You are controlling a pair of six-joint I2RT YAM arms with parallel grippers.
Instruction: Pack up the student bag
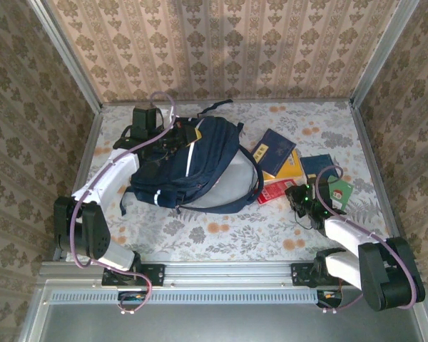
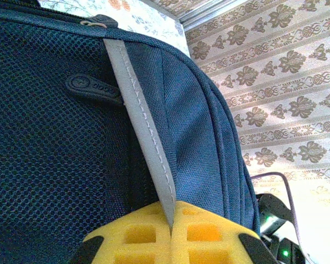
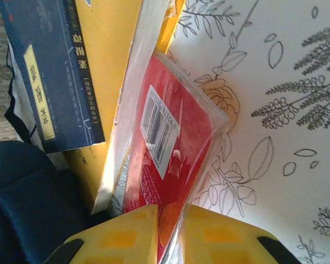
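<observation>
Floral table (image 1: 214,239) beneath navy, grey-striped student bag (image 1: 200,167)

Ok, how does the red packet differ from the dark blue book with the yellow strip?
The red packet is sealed in clear plastic with a white barcode label; the dark blue book shows a yellow title strip instead. The red packet is pinched in the right hand; the dark blue book is untouched, lying on the yellow book. Both are flat and rectangular.

Damask-papered walls (image 1: 221,43) enclose a sunlit floral-clothed table (image 1: 221,242).
</observation>
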